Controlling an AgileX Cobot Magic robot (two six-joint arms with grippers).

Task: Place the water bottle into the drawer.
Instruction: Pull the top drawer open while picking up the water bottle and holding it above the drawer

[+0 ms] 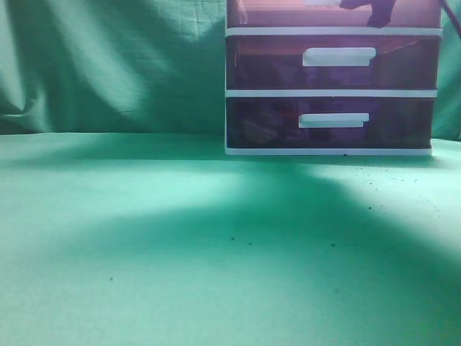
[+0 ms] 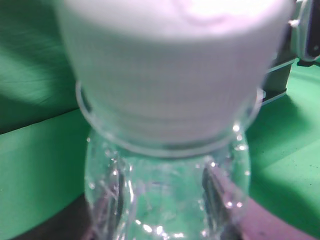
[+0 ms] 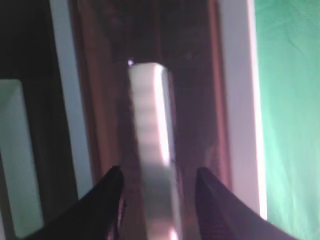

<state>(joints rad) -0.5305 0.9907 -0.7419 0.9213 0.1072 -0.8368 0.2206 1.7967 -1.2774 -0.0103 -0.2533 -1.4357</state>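
The water bottle (image 2: 165, 165) is clear plastic with a white cap and fills the left wrist view. My left gripper (image 2: 162, 207) is shut on its body, one finger on each side, above the green table. The top drawer (image 1: 288, 14) is reddish-purple and is cut off by the upper edge of the exterior view. Its white bar handle (image 3: 150, 145) lies between the fingers of my right gripper (image 3: 160, 200), which is open and straddles it with gaps on both sides. The right gripper shows as a dark shape (image 1: 376, 10) at the drawer front. The left gripper and the bottle are out of the exterior view.
The white-framed drawer unit (image 1: 331, 93) stands at the back right of the green cloth table (image 1: 180, 238). Its two lower drawers (image 1: 259, 65) (image 1: 259, 122) are shut. A green cloth backdrop (image 1: 108, 58) hangs behind. The unit's edge shows at the far right of the left wrist view (image 2: 302, 35).
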